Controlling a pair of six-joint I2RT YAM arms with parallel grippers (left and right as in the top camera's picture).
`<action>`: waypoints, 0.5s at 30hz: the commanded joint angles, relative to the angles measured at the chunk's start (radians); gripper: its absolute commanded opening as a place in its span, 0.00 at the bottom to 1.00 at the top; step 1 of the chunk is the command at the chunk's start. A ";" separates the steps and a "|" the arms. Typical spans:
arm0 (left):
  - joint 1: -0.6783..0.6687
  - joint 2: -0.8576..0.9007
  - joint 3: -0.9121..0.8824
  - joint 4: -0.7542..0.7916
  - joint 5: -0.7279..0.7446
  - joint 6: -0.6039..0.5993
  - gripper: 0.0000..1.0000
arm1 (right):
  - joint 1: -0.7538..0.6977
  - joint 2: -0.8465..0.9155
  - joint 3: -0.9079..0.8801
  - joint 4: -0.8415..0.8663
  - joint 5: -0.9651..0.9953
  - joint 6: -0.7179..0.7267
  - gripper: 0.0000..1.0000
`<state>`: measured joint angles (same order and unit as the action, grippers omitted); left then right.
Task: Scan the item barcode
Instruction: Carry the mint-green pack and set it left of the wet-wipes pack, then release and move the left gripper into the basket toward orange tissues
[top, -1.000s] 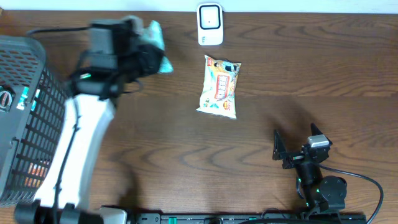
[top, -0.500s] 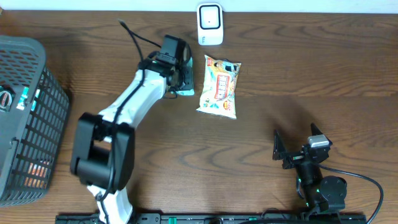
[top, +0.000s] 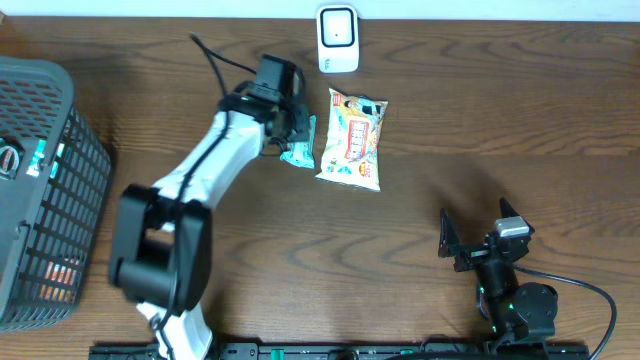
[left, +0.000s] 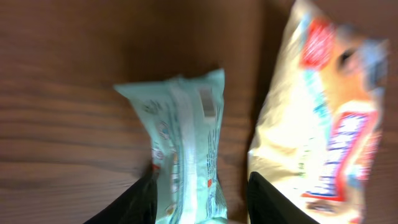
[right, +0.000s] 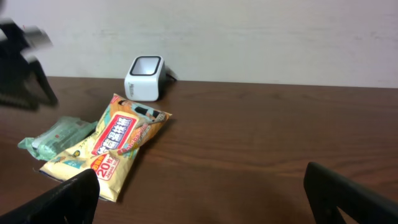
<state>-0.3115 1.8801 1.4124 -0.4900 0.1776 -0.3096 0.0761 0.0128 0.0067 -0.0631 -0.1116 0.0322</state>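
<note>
Packet down on the desk since a second ago; left arm swung in from beside the basket.

Wire basket (top: 40, 150) sits at the left edge of the desk (top: 300, 270), well apart from everything else. Left fingers (left: 140, 202) have spread: they stand apart, held above the green packet (top: 298, 152), clear of it. The packet lies flat mid-desk, its right edge just beside the snack bag (top: 352, 140), with a thin strip of wood between them in the left wrist view. Scanner (top: 338, 40) stands at the far edge, near the bag's top end. Open wood runs from the bag to the right edge. Right fingers (right: 348, 193) are spread wide and empty near the front edge.
</note>
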 joint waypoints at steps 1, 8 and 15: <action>0.056 -0.153 0.026 0.011 -0.003 0.010 0.47 | 0.004 -0.004 0.000 -0.004 0.001 -0.014 0.99; 0.240 -0.406 0.026 0.014 -0.006 0.113 0.64 | 0.004 -0.004 0.000 -0.004 0.001 -0.014 0.99; 0.563 -0.616 0.026 0.029 -0.011 0.160 0.73 | 0.004 -0.004 0.000 -0.004 0.001 -0.014 0.99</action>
<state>0.1379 1.3258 1.4189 -0.4648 0.1761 -0.1902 0.0761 0.0128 0.0067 -0.0628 -0.1116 0.0322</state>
